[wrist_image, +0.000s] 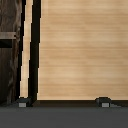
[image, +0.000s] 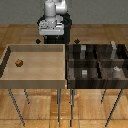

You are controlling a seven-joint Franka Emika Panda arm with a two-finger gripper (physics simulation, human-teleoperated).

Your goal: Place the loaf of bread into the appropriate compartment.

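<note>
The loaf of bread (image: 19,63) is a tiny brown lump lying on the floor of the big light-wood tray (image: 35,81), toward the exterior view's left. The compartment (image: 80,78) is the near quarter of the dark divided bin closest to the tray, and a small pale grey cube (image: 85,73) sits in it. My gripper (image: 51,36) hangs high behind the tray's far wall, well away from the loaf. In the wrist view the gripper (wrist_image: 63,103) is open, its fingertips (wrist_image: 22,103) spread wide over the tray floor with nothing between them. That view does not show the loaf.
The dark bin (image: 68,70) stands against the tray on the exterior view's right. Tall grey blocks (image: 82,50) (image: 114,47) stand in its far quarters, and a pale object (image: 116,70) sits in the near right quarter. Tray and bin rest on thin legs.
</note>
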